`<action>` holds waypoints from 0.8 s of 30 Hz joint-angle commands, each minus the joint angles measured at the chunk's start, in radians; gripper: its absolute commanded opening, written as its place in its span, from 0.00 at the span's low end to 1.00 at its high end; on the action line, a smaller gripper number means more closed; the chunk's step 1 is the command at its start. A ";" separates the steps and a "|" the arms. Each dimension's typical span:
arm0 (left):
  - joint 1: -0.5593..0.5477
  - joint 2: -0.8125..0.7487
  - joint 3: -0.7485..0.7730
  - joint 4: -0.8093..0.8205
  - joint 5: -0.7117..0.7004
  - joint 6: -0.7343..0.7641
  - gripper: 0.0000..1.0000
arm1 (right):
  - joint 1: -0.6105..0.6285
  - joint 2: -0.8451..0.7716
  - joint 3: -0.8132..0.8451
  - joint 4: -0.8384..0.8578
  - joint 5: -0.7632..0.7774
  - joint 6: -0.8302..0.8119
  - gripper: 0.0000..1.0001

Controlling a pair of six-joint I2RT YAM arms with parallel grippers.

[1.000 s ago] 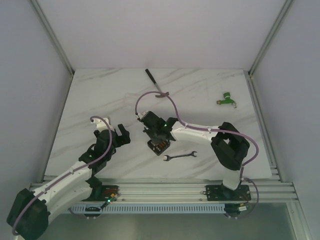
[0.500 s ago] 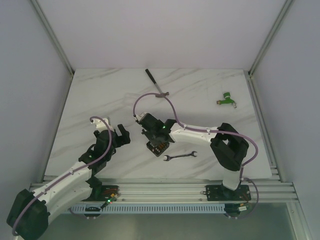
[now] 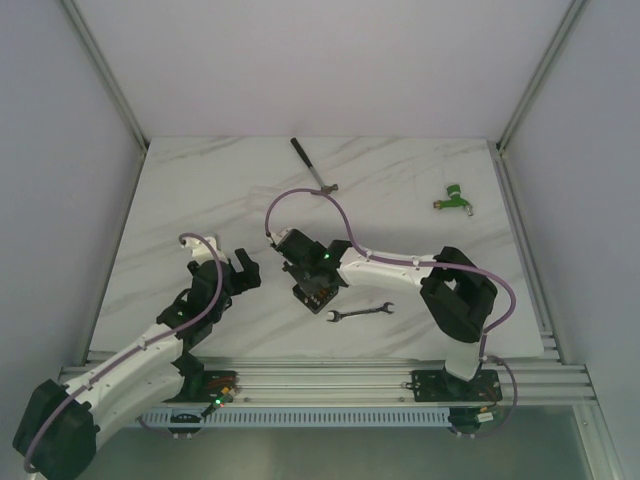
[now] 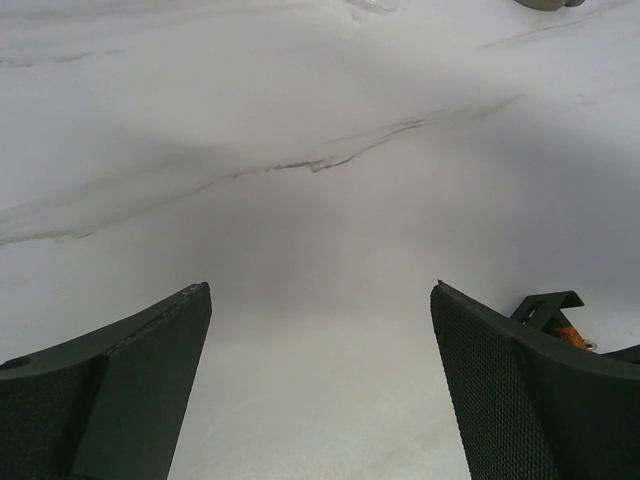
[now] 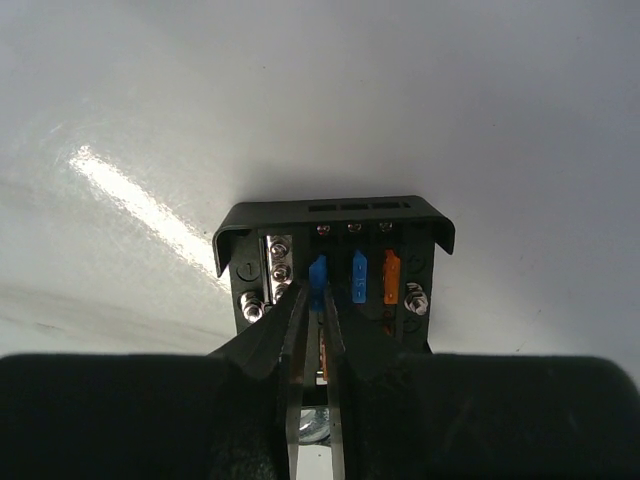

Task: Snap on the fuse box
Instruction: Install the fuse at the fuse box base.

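The small square black plastic fuse box [image 5: 345,212] lies on the white marble table [image 5: 450,100] under the right gripper [image 5: 316,295]. Its jaws are barely parted, any grip untellable. A skewed press may skid the box. The left gripper [image 4: 320,290] gapes wide.

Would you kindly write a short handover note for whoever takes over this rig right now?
Left gripper: open, empty, low over the bare table, left of the fuse box.
Right gripper: a narrow gap between the fingers, tips down among the box's fuses; whether it grips anything is unclear.
Fuse box: mid-table, just beyond the wrench, fuses exposed.
Done: right arm is at the box.
Left: the snap-on itself; nothing covers the fuses yet.
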 commanded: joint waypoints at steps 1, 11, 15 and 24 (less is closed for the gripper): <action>0.005 -0.018 -0.015 0.024 0.008 -0.006 1.00 | 0.005 0.007 0.023 -0.029 0.046 0.015 0.17; 0.005 -0.029 -0.020 0.024 0.013 -0.008 1.00 | 0.004 0.011 0.028 -0.035 0.051 0.008 0.17; 0.004 -0.026 -0.020 0.024 0.017 -0.008 1.00 | 0.004 0.029 0.034 -0.037 0.026 0.000 0.12; 0.005 -0.025 -0.019 0.024 0.019 -0.008 1.00 | 0.004 0.107 0.055 -0.087 0.023 -0.037 0.00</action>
